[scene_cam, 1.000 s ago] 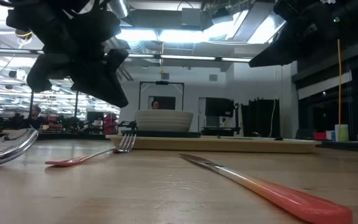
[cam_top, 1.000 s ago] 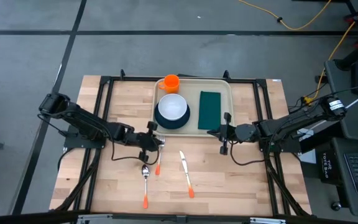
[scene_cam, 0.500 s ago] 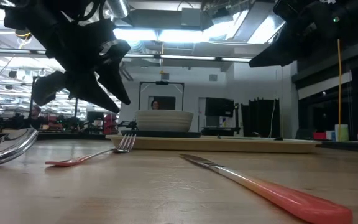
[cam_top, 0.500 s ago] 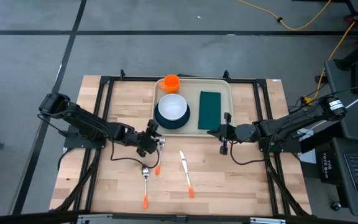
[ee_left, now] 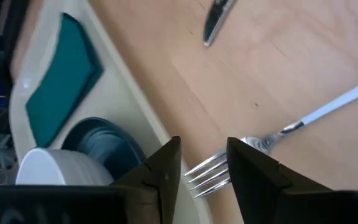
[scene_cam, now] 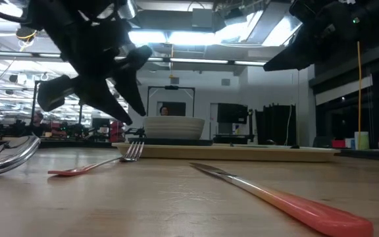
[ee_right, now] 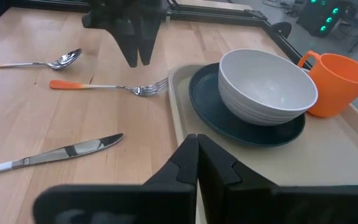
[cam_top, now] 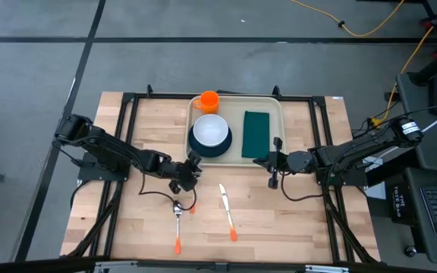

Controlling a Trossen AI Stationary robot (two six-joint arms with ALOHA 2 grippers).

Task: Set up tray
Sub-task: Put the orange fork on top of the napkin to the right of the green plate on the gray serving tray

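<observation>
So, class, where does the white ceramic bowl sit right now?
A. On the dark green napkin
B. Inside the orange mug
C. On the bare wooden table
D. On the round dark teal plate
D: the white ceramic bowl rests on the round dark teal plate, which lies on the beige plastic tray.

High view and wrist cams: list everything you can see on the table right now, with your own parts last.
tray: 1, cream, far middle of the table
plate: 1, dark teal, on the tray's left half
bowl: 1, white, on the plate
mug: 1, orange, tray's far left corner
napkin: 1, dark green, tray's right half
fork: 1, orange handle, on the wood, tines near the tray's near left edge
spoon: 1, orange handle, near the front edge
knife: 1, orange handle, right of the spoon
left end effector: open, above the fork
right end effector: shut, at the tray's near right edge
</observation>
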